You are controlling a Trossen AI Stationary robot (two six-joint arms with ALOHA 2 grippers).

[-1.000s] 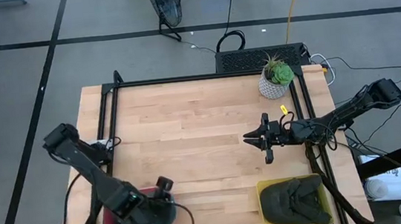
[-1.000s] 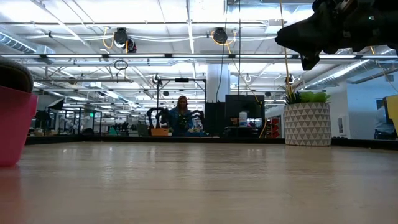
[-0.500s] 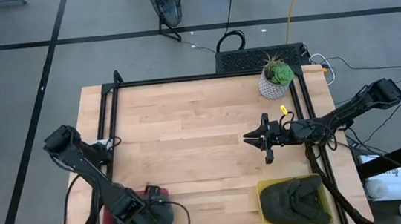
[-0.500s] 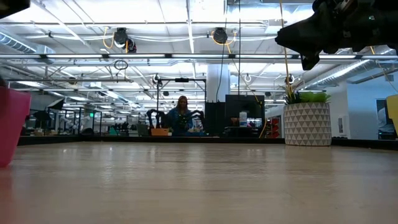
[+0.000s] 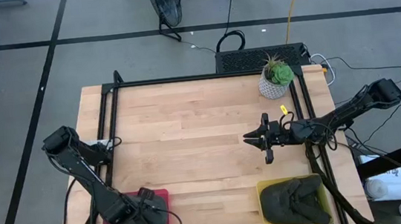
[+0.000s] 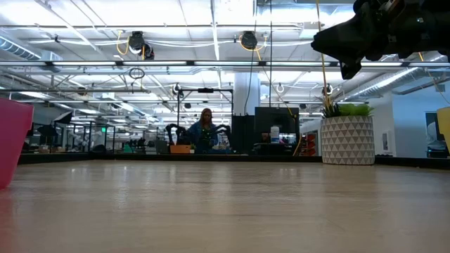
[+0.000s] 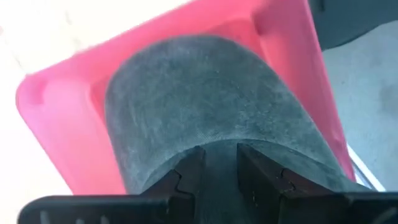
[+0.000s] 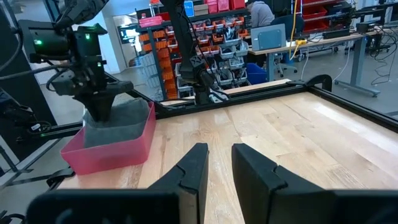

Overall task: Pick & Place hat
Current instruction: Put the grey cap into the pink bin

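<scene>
A grey hat lies inside a pink-red bin at the table's near-left corner. My left gripper stands over that bin and is shut on the hat. The right wrist view shows this from across the table: the hat in the bin under the left gripper. My right gripper hovers above the table's right middle, open by a narrow gap and holding nothing. My left gripper pinches the grey hat's crown between its two fingers, coming from above and pointing down into the bin. The hat sits in the pink-red bin, its body spread across the bin's floor below the fingers.
A yellow bin at the near-right corner holds a dark olive hat. A potted plant stands near the far-right corner, also in the low view. Black frame rails run along the table's left, far and right sides. The table's middle is bare wood.
My left gripper has moved down and toward the table's near-left corner, carrying the grey hat with it. The hat, which showed above the pink-red bin's rim in the low view, has sunk inside the bin.
</scene>
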